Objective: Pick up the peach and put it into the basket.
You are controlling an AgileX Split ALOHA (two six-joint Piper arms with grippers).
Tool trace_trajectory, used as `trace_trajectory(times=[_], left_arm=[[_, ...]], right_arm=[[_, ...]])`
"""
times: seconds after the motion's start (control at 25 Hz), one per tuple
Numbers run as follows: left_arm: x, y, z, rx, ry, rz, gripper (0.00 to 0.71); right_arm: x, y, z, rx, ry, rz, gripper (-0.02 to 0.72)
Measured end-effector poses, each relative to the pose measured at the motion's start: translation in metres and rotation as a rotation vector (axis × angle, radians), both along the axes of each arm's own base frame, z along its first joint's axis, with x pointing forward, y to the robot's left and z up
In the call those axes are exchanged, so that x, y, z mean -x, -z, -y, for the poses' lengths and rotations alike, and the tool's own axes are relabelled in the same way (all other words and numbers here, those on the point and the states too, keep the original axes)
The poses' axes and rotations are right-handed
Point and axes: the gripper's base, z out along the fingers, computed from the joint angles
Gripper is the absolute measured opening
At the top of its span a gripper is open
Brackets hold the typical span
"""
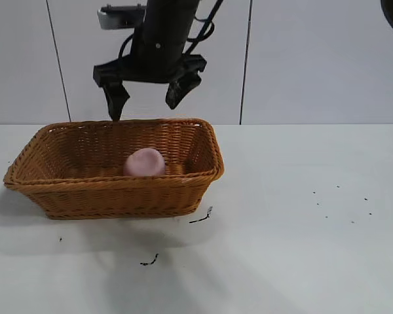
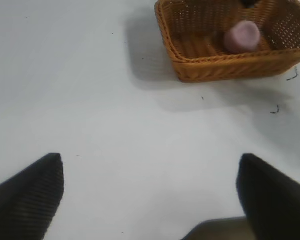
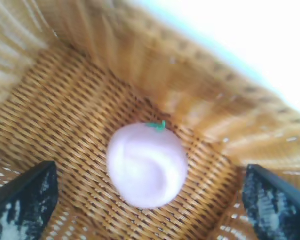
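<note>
The peach (image 1: 144, 162) lies in the basket (image 1: 118, 190); right hand (image 1: 147, 98) spread above.

Right gripper (image 1: 147, 98) aloft, pointing steeply down, jaws spread wide; left gripper (image 2: 150, 200) likewise agape.

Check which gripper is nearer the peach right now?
Right. The right gripper hangs open just above the basket, over the peach lying inside. The left gripper, also open, is well off across bare table.

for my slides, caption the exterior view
Open right gripper above orange-brown wicker basket holding pale pink peach.
</note>
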Motion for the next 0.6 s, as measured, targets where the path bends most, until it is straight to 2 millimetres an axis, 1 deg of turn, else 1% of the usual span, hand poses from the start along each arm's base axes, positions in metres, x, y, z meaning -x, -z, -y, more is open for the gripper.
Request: trace_trajectory(times=[0.08,0.16,0.32,0.48,0.6], left_arm=[[0.000,0.000,0.000,0.000,0.000,0.000,0.692],[0.000,0.000,0.000,0.000,0.000,0.000,0.692],[0.000,0.000,0.000,0.000,0.000,0.000,0.692],[0.000,0.000,0.000,0.000,0.000,0.000,0.692],[0.000,0.000,0.000,0.000,0.000,0.000,0.692]], right_arm=[[-0.012,0.001,0.030,0.014,0.063,-0.027,0.689],[-0.023,0.002,0.065,0.024,0.130,-0.043,0.689],[-0.039,0.003,0.129,0.046,0.231,-0.069,0.689],[-0.047,0.004,0.184,0.026,0.327,-0.078,0.689],[-0.048,0.001,0.211,-0.003,0.380,-0.081,0.689]])
